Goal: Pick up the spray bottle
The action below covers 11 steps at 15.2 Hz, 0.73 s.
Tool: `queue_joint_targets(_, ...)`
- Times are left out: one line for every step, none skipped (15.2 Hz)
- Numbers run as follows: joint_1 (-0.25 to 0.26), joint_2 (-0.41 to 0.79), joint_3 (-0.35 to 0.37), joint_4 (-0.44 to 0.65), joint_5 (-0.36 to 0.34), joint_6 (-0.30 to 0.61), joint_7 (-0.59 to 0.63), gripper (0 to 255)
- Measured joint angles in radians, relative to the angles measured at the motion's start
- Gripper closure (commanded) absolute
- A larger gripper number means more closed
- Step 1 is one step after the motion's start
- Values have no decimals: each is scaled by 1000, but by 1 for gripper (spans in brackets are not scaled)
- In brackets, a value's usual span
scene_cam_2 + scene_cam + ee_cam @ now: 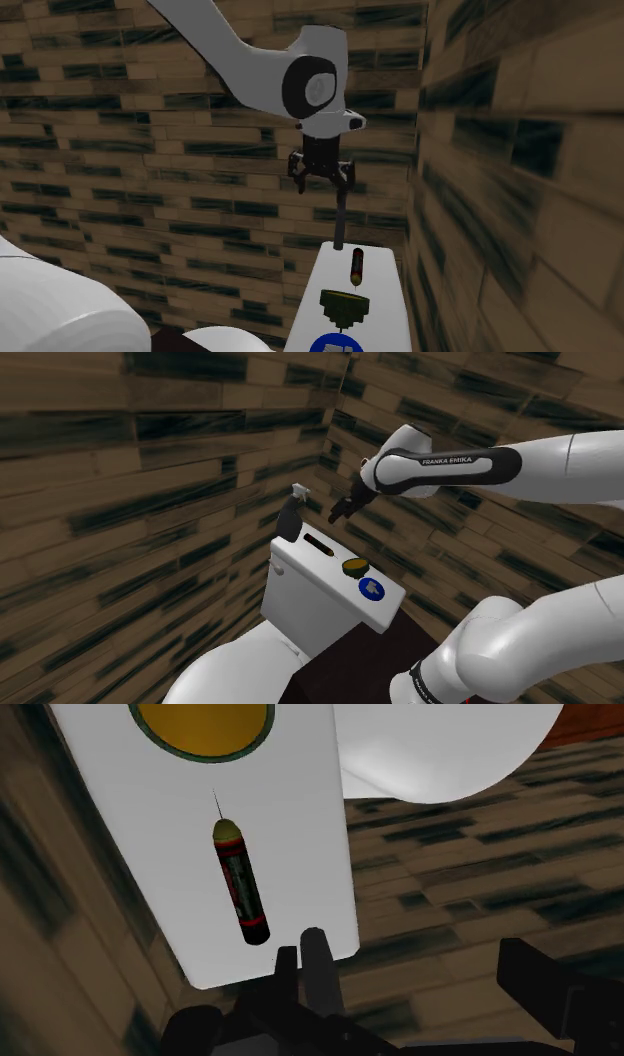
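Now, jaws apart near the dark spray bottle (pixel 289 522) on the white tank (pixel 310 607).

Illumination even and moderate across all views; source not discernible. Brown block-patterned walls with dark streaks (pixel 150 502) read dim. White box-shaped cistern top (pixel 332 578) is the brightest surface. White rounded bowl (pixel 440 754) carries soft grey shading toward its rim. Black two-finger end effector (pixel 321 182) renders near-uniform dark, faint highlights only.

All three views sharing tank lid (pixel 305 557)
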Motion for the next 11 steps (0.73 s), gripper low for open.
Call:
queue_joint_targets(15, 40, -14, 17, 23, 36, -36, 0)
queue_joint_targets(31, 81, -30, 25, 52, 80, -79, 0)
queue_joint_targets(44, 118, -47, 41, 82, 113, -125, 0)
queue_joint_targets(61, 157, -59, 60, 117, 143, -169, 0)
queue_joint_targets(75, 189, -69, 74, 154, 171, -214, 0)
queue_joint_targets(90, 223, -79, 91, 196, 196, -262, 0)
queue_joint_targets(104, 259, -87, 107, 244, 224, -315, 0)
queue_joint_targets(113, 301, -96, 142, 294, 235, -372, 0)
queue_joint_targets(121, 348, -99, 183, 348, 245, -427, 0)
queue_joint_targets(127, 387, -94, 208, 401, 264, -480, 0)
queue_joint_targets(123, 436, -91, 241, 469, 280, -552, 0)
